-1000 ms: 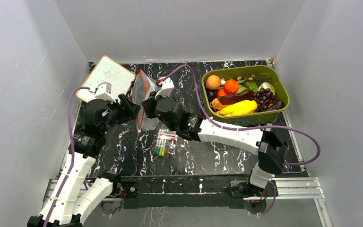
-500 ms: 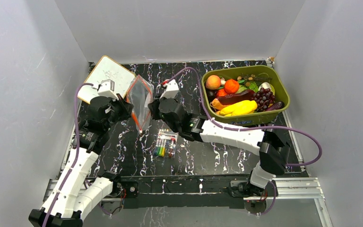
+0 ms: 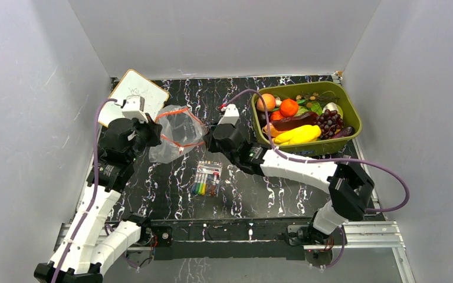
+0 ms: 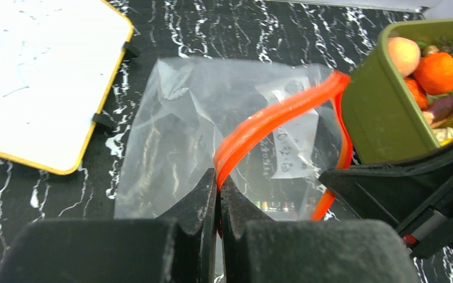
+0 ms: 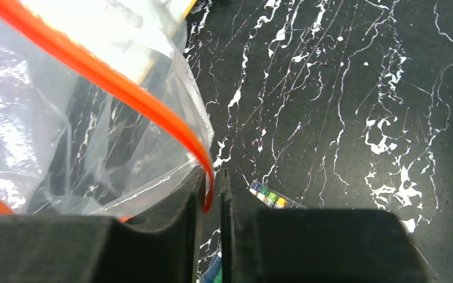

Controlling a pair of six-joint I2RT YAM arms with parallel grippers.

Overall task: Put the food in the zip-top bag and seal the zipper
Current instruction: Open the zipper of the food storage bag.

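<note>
Though its lower end is crumpled and hard to read, the zip-top bag [image 3: 168,150] hangs over the counter [image 3: 271,194], mouth gaping upward, long axis left-right. Left pincer [image 4: 217,180] and right pincer [image 5: 212,177] each pinch the zipper [image 4: 283,109]. Food [image 3: 298,118] sits in the green bin [image 3: 307,151].

The zip-top bag [image 3: 174,134] is found between whiteboard [image 3: 135,93], left, and bin [image 3: 336,145], right; food [image 3: 298,121] is kept in the bin.

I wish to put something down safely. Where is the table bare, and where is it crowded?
Bare: the table strip between the markers and the near edge, and the back patch between the whiteboard and the bin. Crowded: the middle, where the left gripper and the right gripper hold the bag by its mouth.
</note>
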